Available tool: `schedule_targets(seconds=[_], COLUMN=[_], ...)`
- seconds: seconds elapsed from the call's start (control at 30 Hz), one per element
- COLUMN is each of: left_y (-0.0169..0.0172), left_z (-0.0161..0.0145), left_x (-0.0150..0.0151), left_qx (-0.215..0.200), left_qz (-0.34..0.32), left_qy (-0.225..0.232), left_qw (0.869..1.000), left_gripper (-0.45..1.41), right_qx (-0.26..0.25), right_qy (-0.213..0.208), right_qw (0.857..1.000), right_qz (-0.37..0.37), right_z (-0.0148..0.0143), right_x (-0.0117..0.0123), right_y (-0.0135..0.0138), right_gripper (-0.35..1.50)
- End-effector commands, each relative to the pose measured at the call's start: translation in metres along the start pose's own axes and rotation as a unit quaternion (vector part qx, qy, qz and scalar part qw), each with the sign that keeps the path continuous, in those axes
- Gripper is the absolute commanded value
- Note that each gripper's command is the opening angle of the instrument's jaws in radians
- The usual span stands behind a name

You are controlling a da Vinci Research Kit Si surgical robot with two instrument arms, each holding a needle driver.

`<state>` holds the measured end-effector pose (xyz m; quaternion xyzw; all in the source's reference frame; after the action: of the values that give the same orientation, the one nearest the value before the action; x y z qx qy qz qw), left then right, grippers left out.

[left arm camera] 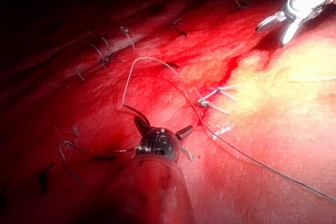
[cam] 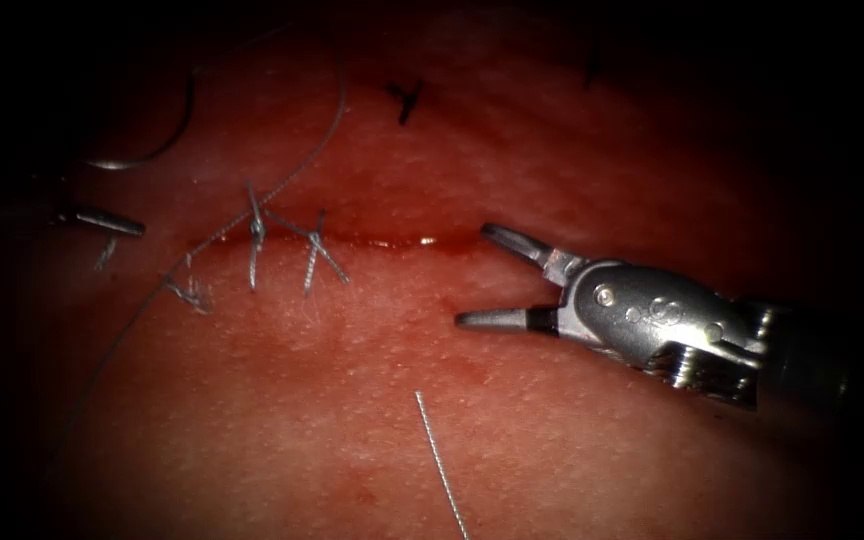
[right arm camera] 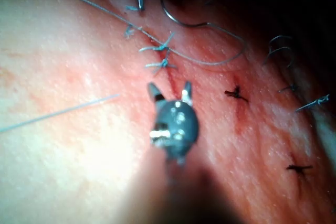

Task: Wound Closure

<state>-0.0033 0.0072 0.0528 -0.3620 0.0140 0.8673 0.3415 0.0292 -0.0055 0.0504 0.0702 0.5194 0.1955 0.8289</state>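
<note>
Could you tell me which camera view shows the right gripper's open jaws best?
The endoscope view: the right gripper lies side-on, jaws spread and empty over the cut. The right wrist view shows it end-on; the left wrist view shows it distant.

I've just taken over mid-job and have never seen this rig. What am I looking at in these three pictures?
It is a surgical robot with two thin arms, practising on pork belly, the tissue. The endoscope view looks down from above and in front, and each wrist view rides on one arm.

The right claw is open at the cut and holds nothing. The left claw, at the endoscope view's left, is open too and seems to hold nothing.

A few tied stitches close the cut's left end. The curved needle lies on the tissue near the left claw; I cannot tell whether its tip is in. Thread trails past the stitches, and a cut end of thread lies loose.
</note>
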Motion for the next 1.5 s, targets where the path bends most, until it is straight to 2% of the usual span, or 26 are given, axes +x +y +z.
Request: schedule_targets(seconds=[0.03,0.27,0.33,0.5,0.6,0.73,0.77,0.83,0.97,1.0,1.13,1.33,1.43,1.5], left_y=[-0.0003,-0.0014,-0.0016,-0.0024,-0.0027,-0.0028,-0.0028,-0.0031,-0.0031,-0.0030,-0.0027,-0.0021,-0.0008,0.0011], left_z=[0.0012,0.0027,0.0032,0.0041,0.0045,0.0049,0.0050,0.0051,0.0048,0.0046,0.0040,0.0026,0.0016,0.0006], left_x=[0.0002,-0.0006,-0.0016,-0.0028,-0.0035,-0.0045,-0.0048,-0.0049,-0.0046,-0.0044,-0.0034,-0.0007,0.0012,0.0035], left_qx=[0.002,-0.010,-0.016,-0.016,0.003,-0.003,-0.003,-0.004,-0.007,-0.006,-0.004,0.013,0.026,0.043], left_qz=[0.004,0.010,0.002,0.010,0.021,0.028,0.027,0.025,0.023,0.017,0.028,0.044,0.061,0.075], left_qy=[-0.007,-0.049,-0.073,-0.103,-0.122,-0.152,-0.160,-0.161,-0.161,-0.158,-0.140,-0.097,-0.074,-0.054], left_qw=[1.000,0.999,0.997,0.994,0.992,0.988,0.987,0.987,0.987,0.987,0.990,0.994,0.995,0.995], left_gripper=[0.89,0.86,0.84,0.96,0.78,0.78,0.66,0.29,-0.26,-0.33,-0.45,-0.45,-0.45,-0.45], right_qx=[0.000,-0.001,-0.001,0.002,0.002,0.002,0.002,0.002,0.002,0.002,0.003,0.004,0.007,0.010], right_qy=[0.003,0.003,0.004,0.005,0.004,0.004,0.004,0.004,0.004,0.004,0.004,0.004,0.004,0.005], right_qw=[1.000,1.000,1.000,1.000,1.000,1.000,1.000,1.000,1.000,1.000,1.000,1.000,1.000,1.000], right_qz=[-0.001,-0.001,-0.001,-0.002,-0.002,-0.002,-0.002,-0.002,-0.002,-0.002,-0.002,-0.001,0.005,0.021], right_z=[0.0011,0.0015,0.0018,0.0022,0.0022,0.0022,0.0023,0.0022,0.0023,0.0023,0.0022,0.0018,0.0014,0.0009], right_x=[0.0002,0.0003,0.0004,0.0005,0.0005,0.0005,0.0005,0.0005,0.0005,0.0005,0.0005,0.0006,0.0006,0.0008], right_y=[0.0003,0.0001,0.0000,-0.0002,-0.0003,-0.0003,-0.0003,-0.0003,-0.0003,-0.0003,-0.0003,-0.0001,0.0001,0.0003], right_gripper=[0.79,0.83,0.84,0.86,0.86,0.86,0.86,0.86,0.86,0.86,0.86,0.81,0.68,0.61])
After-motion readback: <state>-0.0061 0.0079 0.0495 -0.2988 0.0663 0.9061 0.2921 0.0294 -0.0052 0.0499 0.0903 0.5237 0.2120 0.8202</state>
